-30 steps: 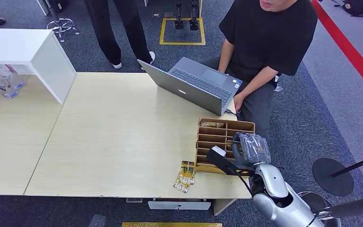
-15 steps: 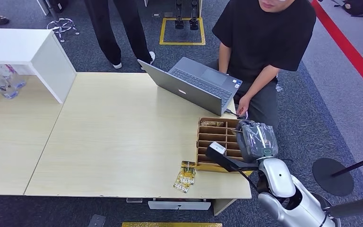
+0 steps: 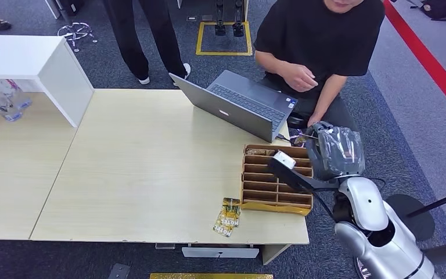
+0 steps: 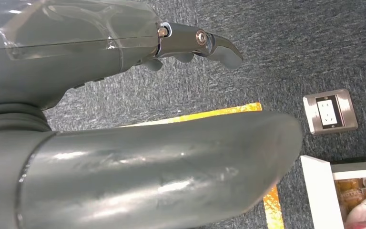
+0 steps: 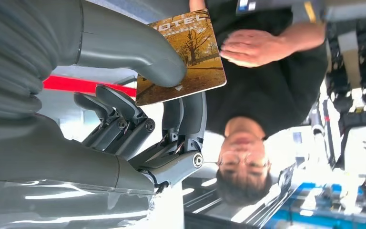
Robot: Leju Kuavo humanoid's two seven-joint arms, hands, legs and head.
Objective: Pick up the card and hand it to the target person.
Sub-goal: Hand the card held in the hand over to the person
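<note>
Pinching hotel card (image 5: 183, 55): right robot hand (image 3: 335, 152) | past counter (image 3: 151, 168) edge, 3 o'clock of organizer (image 3: 276, 180) | left robot hand (image 4: 124, 95): empty, fingers apart

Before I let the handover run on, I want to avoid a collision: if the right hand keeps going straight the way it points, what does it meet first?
Probably the seated person's hand. The right hand holds the card out toward it, with nothing visible between, though depth is unclear.

The head view looks steeply down on the table (image 3: 145, 168) and seated person (image 3: 325, 40). Both wrist views sit close behind their hands; the right one, turned upside down, shares that person (image 5: 262, 86).
</note>
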